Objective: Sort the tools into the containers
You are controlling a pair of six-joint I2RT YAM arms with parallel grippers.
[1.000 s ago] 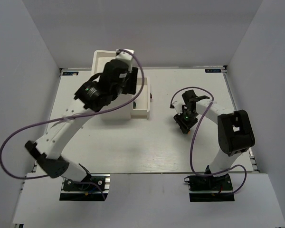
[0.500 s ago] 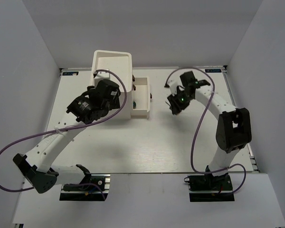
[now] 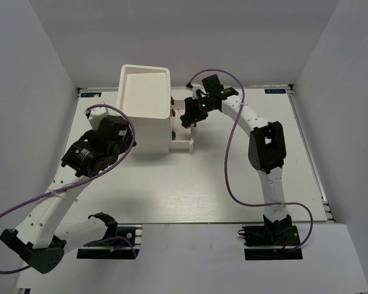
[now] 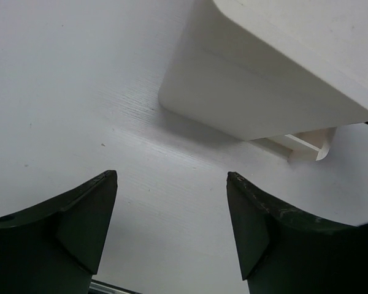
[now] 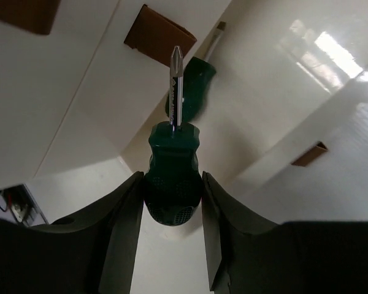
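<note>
Right gripper [image 5: 171,191] jaws pinch a stubby green screwdriver [image 5: 172,156] at frame centre; left gripper [image 4: 172,184] jaws gape wide above the table [image 4: 73,92], touching nothing.

The white drawer unit [image 3: 146,92] stands upright, with one drawer [image 3: 183,145] pulled out at its right side. My right gripper [image 5: 172,196] clamps a stubby green-handled screwdriver [image 5: 173,165], shaft aimed at the unit. A second green-handled screwdriver [image 5: 195,76] lies in that drawer.
</note>
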